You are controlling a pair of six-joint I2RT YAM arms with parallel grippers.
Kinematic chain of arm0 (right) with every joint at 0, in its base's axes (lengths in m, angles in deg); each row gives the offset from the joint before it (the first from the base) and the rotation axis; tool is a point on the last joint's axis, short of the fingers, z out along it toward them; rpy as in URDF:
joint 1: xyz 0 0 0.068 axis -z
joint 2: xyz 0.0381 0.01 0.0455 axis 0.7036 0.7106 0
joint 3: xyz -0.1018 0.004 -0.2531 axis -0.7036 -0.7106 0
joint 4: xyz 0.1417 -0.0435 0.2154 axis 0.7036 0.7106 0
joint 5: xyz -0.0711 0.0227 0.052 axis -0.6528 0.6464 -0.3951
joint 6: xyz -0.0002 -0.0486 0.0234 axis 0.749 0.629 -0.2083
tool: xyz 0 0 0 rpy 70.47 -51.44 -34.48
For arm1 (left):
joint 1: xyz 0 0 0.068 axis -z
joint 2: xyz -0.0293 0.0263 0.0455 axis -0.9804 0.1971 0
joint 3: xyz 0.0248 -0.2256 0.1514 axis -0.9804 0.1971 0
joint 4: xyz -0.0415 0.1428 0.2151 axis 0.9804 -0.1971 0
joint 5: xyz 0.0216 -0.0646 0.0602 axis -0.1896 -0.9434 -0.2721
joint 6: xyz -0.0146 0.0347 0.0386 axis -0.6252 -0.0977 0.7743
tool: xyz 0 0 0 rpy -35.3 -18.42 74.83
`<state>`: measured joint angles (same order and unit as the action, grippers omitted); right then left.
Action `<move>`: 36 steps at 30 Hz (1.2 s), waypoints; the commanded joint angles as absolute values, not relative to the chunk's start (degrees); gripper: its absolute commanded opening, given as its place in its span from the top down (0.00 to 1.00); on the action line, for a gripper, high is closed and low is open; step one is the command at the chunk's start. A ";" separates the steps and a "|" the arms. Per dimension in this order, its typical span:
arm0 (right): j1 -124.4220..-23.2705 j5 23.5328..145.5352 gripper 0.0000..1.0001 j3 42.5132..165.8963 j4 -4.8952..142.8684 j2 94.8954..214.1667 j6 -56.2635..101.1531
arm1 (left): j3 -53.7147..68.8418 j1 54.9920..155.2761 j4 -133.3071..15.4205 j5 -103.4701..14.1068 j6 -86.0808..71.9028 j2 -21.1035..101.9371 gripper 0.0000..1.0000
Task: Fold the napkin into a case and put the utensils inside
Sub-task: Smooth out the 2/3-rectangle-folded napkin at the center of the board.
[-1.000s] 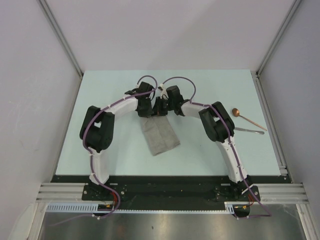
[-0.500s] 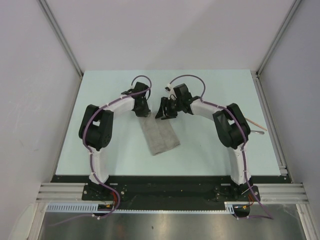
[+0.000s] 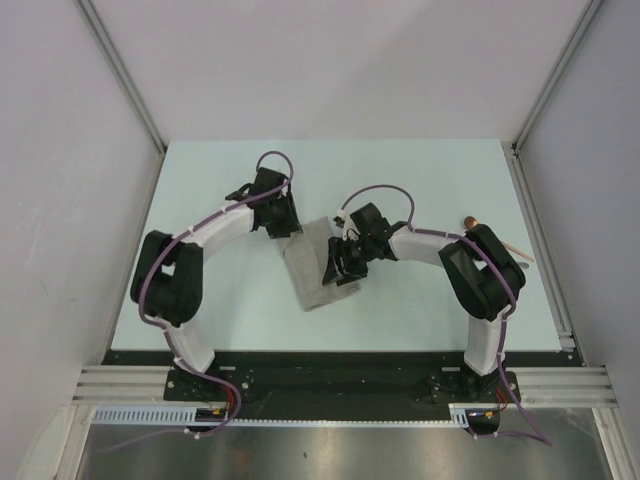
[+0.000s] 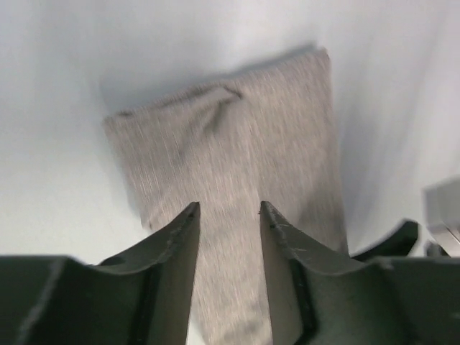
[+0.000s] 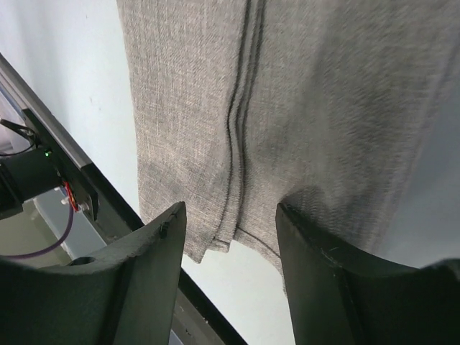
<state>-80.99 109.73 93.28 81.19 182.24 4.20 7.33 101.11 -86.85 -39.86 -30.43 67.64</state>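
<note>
**Squarely over the cloth, both sets of jaws stand apart**

The plain grey-beige fabric napkin [image 3: 306,272] lies folded into a narrow flat rectangle near the middle of the pale green counter [image 3: 420,180]. Its long axis is slightly skewed, running from the far end toward the arm bases.

The left arm [image 3: 215,225] reaches in from the left, and the left jaws sit at the napkin's far left corner. In the left wrist view those jaws are parted with nothing between them, and the napkin [image 4: 237,151] fills the space beyond them. A small raised pucker [image 4: 215,97] shows near its far edge.

The right arm [image 3: 425,243] bends in from the right, with the right jaws over the napkin's right edge, toward its near end. In the right wrist view they are spread wide just above the napkin [image 5: 187,86]. A lengthwise fold seam [image 5: 241,129] runs between them. Whether a tip touches the fabric cannot be told.

The slim copper-coloured spoon [image 3: 470,220] lies on the counter's right side, well apart from the napkin and partly hidden behind the right arm.
</note>
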 commanded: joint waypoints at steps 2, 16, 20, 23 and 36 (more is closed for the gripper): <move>-83.39 109.32 0.44 93.35 79.11 180.15 3.07 | 15.99 103.67 -83.29 -47.22 -30.49 58.62 0.62; -84.27 107.92 0.61 89.65 75.16 180.06 0.08 | 33.06 109.74 -75.37 -53.47 -35.67 50.53 0.80; -83.74 107.04 0.70 89.83 75.86 179.45 0.69 | 33.76 110.45 -75.99 -54.08 -35.76 49.39 0.81; -83.22 107.13 0.78 89.83 75.95 179.45 1.05 | 35.26 110.98 -74.76 -55.31 -36.73 49.21 0.82; -82.16 108.45 0.84 91.32 75.60 181.12 1.57 | 39.12 113.26 -73.36 -55.05 -38.22 49.21 0.83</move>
